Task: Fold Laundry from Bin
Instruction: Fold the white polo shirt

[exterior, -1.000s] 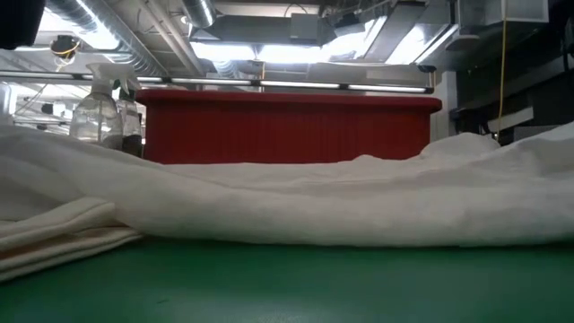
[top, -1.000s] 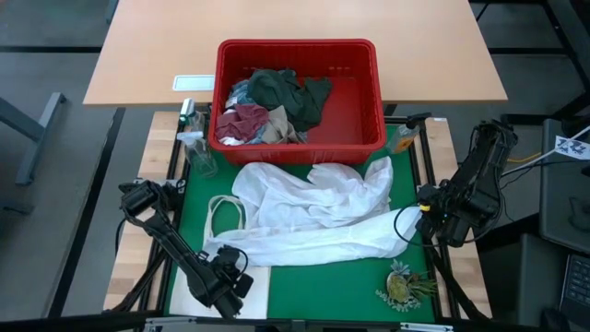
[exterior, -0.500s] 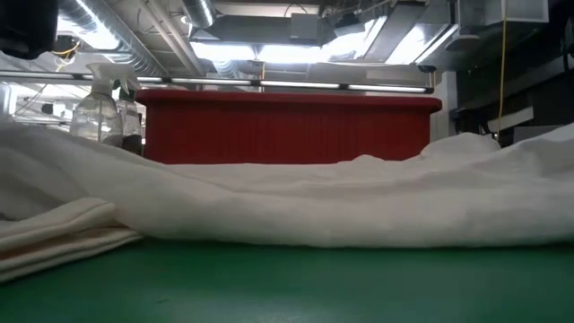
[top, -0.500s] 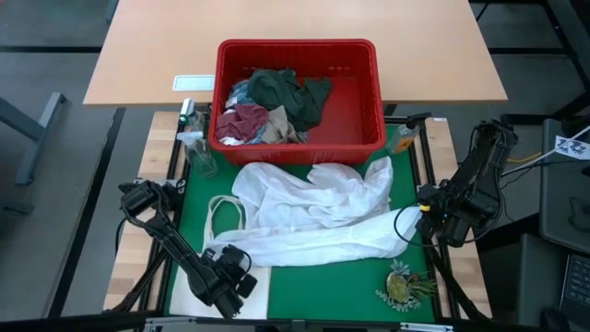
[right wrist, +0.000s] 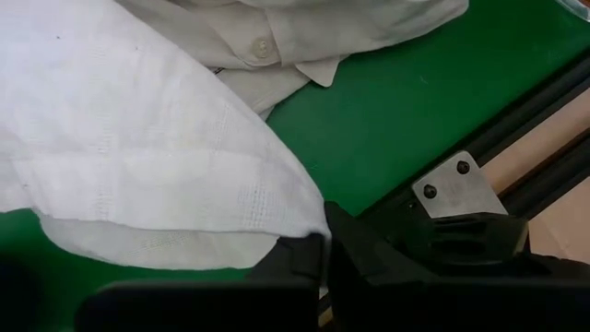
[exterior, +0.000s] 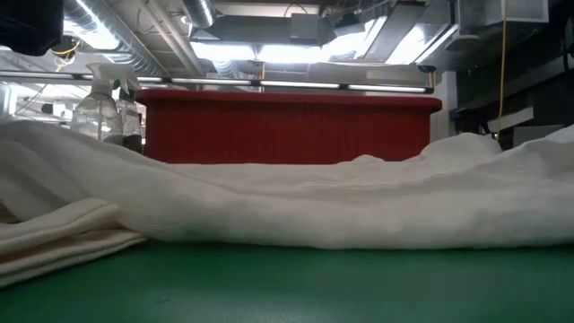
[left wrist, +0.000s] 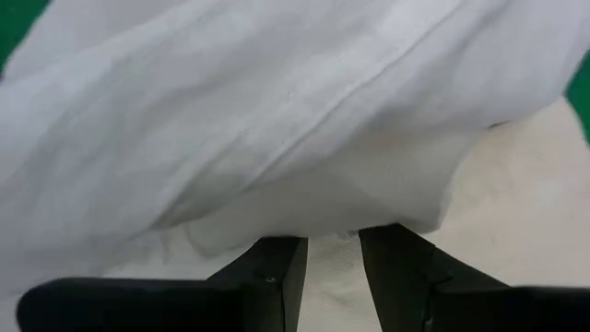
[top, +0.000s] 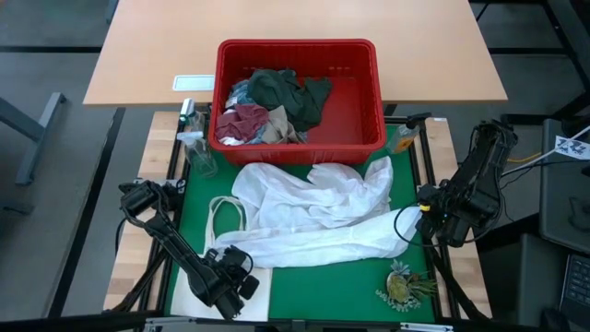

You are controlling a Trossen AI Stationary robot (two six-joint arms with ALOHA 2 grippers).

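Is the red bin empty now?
No: in the high view the red bin holds dark green and maroon garments piled at its left side.

The bench (top: 364, 281), covered with a green mat, carries a white garment (top: 313, 217) spread across its middle. The red bin (top: 297, 97) stands at the far edge. A flat white tote bag (top: 226, 217) lies at the left under the garment. Spray bottles (top: 195, 148) stand at the far left corner, and what seems a small plant (top: 403, 286) lies near the right front corner.
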